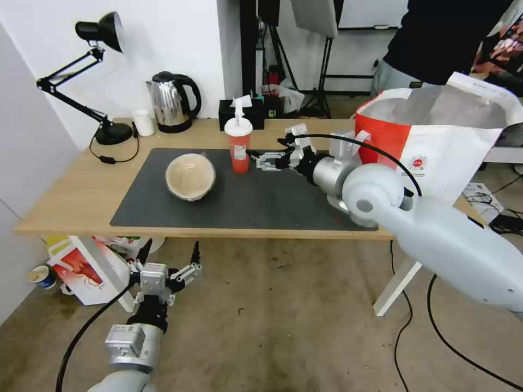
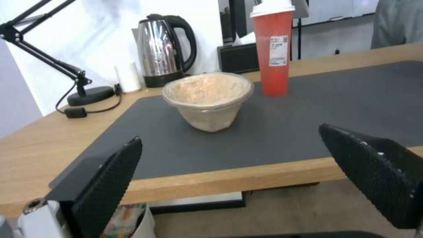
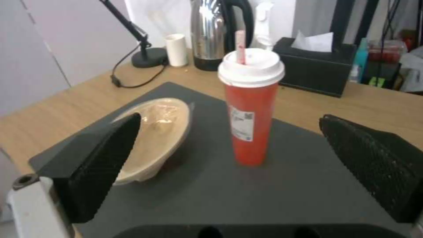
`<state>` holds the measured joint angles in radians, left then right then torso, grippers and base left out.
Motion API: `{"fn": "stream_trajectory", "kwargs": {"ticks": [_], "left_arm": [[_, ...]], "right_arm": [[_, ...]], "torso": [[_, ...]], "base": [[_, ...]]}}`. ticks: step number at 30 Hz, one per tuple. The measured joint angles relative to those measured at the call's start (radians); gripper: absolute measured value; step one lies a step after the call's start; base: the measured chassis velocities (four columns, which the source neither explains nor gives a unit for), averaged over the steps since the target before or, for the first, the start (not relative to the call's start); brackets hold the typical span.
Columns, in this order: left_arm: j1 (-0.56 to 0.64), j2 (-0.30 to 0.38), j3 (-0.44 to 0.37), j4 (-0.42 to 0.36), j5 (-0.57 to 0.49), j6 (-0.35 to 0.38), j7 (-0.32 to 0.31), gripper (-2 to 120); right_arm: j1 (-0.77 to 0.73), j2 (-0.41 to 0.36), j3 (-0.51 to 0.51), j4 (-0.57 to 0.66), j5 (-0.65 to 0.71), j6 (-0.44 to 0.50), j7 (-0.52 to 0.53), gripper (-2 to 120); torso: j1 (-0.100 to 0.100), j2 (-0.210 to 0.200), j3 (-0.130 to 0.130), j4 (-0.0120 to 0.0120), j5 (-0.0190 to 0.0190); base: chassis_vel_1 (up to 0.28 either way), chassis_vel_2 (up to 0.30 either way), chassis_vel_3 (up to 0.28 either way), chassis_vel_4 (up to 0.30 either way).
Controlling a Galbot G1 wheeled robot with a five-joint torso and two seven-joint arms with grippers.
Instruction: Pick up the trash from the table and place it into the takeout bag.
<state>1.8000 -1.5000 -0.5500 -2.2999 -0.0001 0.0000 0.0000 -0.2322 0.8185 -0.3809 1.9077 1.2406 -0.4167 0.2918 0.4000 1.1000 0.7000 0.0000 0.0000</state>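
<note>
On the dark mat of the table [image 1: 71, 190] stands a tan paper bowl [image 1: 190, 176], upright. A red cup [image 1: 238, 144] with white lid and straw stands upright to its right. My right gripper [image 1: 260, 159] hovers open just right of the cup, level with its lid and not touching it. The right wrist view has the cup [image 3: 251, 122] centred between the spread fingers [image 3: 101, 165], with the bowl [image 3: 154, 132] beside it. The takeout bag [image 1: 436, 147] stands open at the table's right end. In front of the table edge, my left gripper [image 1: 170, 253] is open and faces the bowl [image 2: 207, 99].
A kettle [image 1: 171, 100], desk lamp [image 1: 98, 81], small white cup [image 1: 144, 122] and black tissue box [image 1: 242, 113] line the table's back edge. A smaller red-white bag [image 1: 87, 269] sits on the floor under the left end. A person stands behind the takeout bag.
</note>
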Motion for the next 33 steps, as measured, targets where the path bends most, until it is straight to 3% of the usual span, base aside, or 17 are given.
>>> {"fn": "stream_trajectory", "kwargs": {"ticks": [8,17,33], "left_arm": [[0.0,0.0,0.0,0.0,0.0,0.0,0.0,100],[0.0,0.0,0.0,0.0,0.0,0.0,0.0,100],[0.0,0.0,0.0,0.0,0.0,0.0,0.0,100]], "right_arm": [[0.055,0.042,-0.02,-0.079,0.009,-0.016,0.001,100],[0.11,0.161,-0.053,-0.276,-0.032,-0.017,-0.046,100],[0.139,0.299,-0.071,-0.486,-0.115,-0.011,-0.108,100]], "torso": [[0.0,0.0,0.0,0.0,-0.0002],[0.0,0.0,0.0,0.0,-0.0001],[0.0,0.0,0.0,0.0,-0.0002]], "base": [[0.0,0.0,0.0,0.0],[0.0,0.0,0.0,0.0],[0.0,0.0,0.0,0.0]]}}
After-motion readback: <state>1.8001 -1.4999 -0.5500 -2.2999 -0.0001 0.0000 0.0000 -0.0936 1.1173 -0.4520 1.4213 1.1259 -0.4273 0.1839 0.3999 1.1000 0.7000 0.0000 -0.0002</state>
